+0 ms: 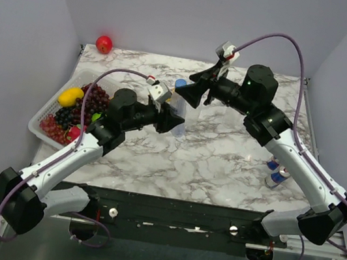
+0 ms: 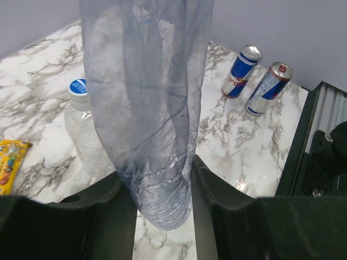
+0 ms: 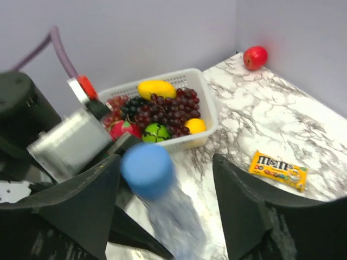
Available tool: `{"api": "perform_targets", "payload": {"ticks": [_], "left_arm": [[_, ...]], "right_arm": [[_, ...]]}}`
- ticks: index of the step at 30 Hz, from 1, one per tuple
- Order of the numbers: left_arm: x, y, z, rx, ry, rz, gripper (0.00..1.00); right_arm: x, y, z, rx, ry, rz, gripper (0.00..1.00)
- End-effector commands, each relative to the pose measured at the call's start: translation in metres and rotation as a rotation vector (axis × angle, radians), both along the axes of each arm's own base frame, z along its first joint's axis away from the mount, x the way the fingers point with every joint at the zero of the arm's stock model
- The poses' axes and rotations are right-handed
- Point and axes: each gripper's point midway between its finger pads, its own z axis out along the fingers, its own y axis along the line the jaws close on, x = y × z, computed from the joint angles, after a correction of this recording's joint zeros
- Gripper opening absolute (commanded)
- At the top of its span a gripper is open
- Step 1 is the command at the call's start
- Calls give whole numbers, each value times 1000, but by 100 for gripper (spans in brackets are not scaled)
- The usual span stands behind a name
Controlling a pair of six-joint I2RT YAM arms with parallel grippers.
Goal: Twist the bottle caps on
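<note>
With the left gripper [image 2: 162, 216] clamping the bottle [image 2: 146, 108] and the right gripper [image 3: 165, 162] wide around the cap [image 3: 147, 170], offset toward 9 o'clock, closing may tilt or cross-thread it.

A basket [image 1: 44, 113] of fruit [image 1: 92, 101] sat at the table's [image 1: 221, 164] left edge, with an apple [image 1: 104, 44] in the far left corner. Two cans [image 1: 278, 177] sat by the right edge. A bottle [image 1: 180, 98] stood near the middle, a cap [image 1: 181, 84] on it. A second bottle [image 2: 87, 135] stood beside it, with a candy pack [image 3: 278, 169] nearby.
</note>
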Motion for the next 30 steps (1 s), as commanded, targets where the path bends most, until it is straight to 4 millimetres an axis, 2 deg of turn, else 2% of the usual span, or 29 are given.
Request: {"api": "perform_targets", "payload": {"ticks": [1, 2, 3, 6, 10, 17, 20, 26, 30], "left_arm": [[-24, 22, 6, -26, -60, -174, 0], [-31, 23, 6, -27, -67, -219, 0], [-37, 24, 4, -20, -56, -255, 0], [-53, 23, 2, 3, -84, -361, 0], [-56, 21, -1, 3, -69, -392, 0], [-51, 17, -3, 6, -61, -402, 0], [-50, 17, -3, 8, -64, -408, 0], [-50, 17, -2, 11, -69, -414, 0], [-51, 16, -5, 16, -62, -419, 0]], "right_arm": [[-29, -22, 18, 44, -15, 256, 81], [-33, -25, 21, 39, -34, 315, 81], [-58, -25, 22, 19, -95, 483, 81], [-79, -25, 9, 3, -103, 632, 81], [-89, -22, -1, 30, -42, 719, 81], [-85, -8, 4, 45, -54, 726, 80], [-77, -3, 6, 52, -37, 693, 79], [-63, 5, 2, 63, 23, 647, 75], [-56, 11, -2, 70, 53, 630, 68]]}}
